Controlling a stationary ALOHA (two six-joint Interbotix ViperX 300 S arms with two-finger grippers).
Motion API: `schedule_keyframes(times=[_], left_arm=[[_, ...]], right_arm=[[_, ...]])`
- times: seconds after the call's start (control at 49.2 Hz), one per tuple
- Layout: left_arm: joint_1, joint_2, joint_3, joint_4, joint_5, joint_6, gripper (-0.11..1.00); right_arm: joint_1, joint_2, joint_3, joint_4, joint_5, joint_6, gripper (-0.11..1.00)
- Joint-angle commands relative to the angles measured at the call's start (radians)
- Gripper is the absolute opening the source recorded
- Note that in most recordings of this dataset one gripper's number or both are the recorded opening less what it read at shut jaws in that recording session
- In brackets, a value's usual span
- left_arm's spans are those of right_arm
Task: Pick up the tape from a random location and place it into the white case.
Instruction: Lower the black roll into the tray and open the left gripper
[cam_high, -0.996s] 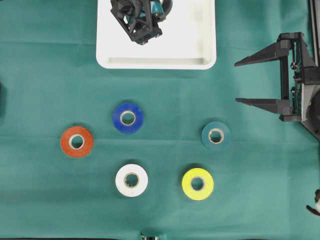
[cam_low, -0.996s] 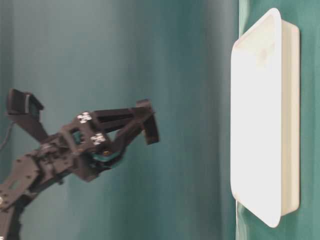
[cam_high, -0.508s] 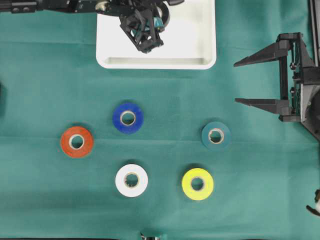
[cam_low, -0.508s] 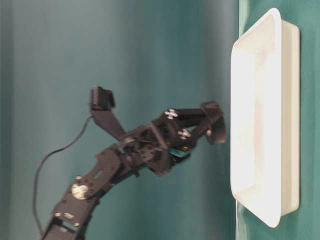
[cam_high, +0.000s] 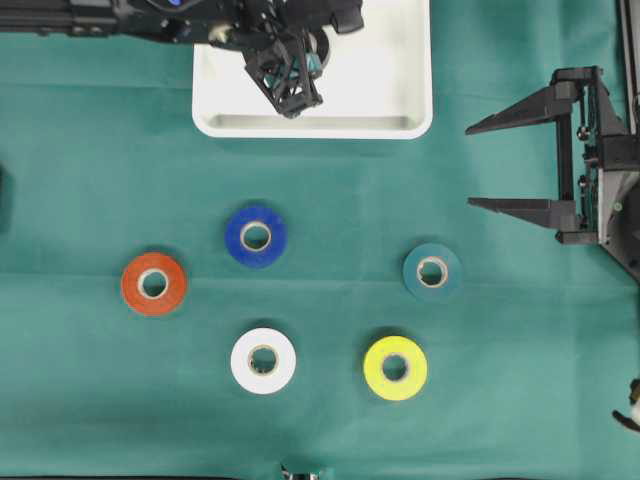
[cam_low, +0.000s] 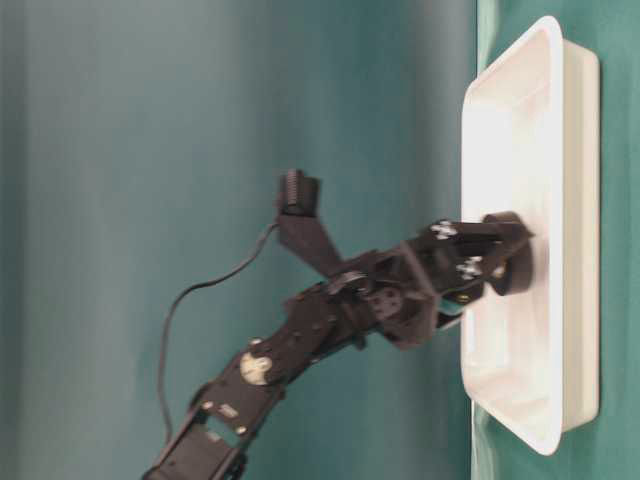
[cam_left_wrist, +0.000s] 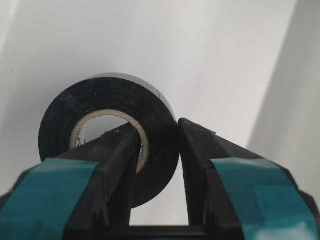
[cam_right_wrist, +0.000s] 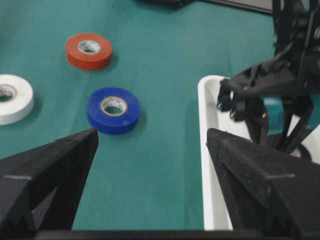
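Note:
A black tape roll (cam_left_wrist: 60, 120) is pinched in my left gripper (cam_left_wrist: 157, 127), one finger through its cardboard core and the other on its outer wall. The roll (cam_low: 510, 268) is inside the white case (cam_high: 312, 127), close to its floor; whether it touches I cannot tell. From overhead my left gripper (cam_high: 292, 92) covers the roll. My right gripper (cam_high: 471, 166) stands open and holds nothing at the right of the cloth, beside the case (cam_right_wrist: 202, 150).
On the green cloth lie a blue roll (cam_high: 256, 236), an orange roll (cam_high: 153, 283), a white roll (cam_high: 263, 360), a yellow roll (cam_high: 395, 368) and a teal roll (cam_high: 432, 271). The left arm reaches in from the top left.
My left gripper has carried the black roll down from above the case into it. The right arm and the rolls on the cloth have not moved.

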Motion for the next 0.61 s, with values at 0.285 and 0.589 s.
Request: schedule_keyframes(times=[0.285,0.589], left_arm=[[0.026,-0.002,-0.020,0.002,-0.014,0.006,0.22],[0.023,0.000,-0.035,0.000,-0.011,0.008,0.22]], right_arm=[[0.000,0.017,-0.012,0.000,-0.008,0.002,0.89],[-0.002,0.021,-0.012,0.000,-0.006,0.002,0.89]])
